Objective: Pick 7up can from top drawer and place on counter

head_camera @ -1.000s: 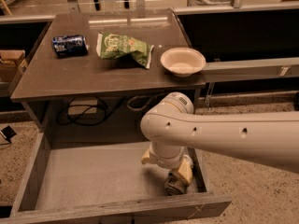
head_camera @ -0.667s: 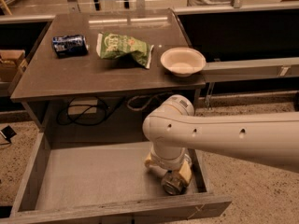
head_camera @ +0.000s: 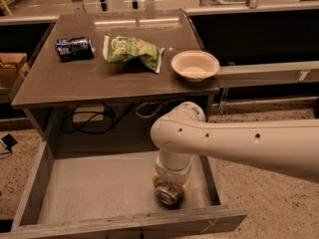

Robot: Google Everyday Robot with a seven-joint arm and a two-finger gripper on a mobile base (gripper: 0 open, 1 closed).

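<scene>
Gripper (head_camera: 169, 189) lowered into open drawer (head_camera: 89, 183), near its front right corner, clamped on silver can (head_camera: 168, 196), shiny end facing the drawer front. Surface (head_camera: 99, 81) above and beyond gripper: bowl (head_camera: 195, 64) right of it, chip bag (head_camera: 132, 50) and blue can (head_camera: 74, 48) to left

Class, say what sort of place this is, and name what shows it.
Likely an office snack corner: a counter with chip bag, bowl and blue can, plus an open drawer where the gripper holds a silver can.
</scene>
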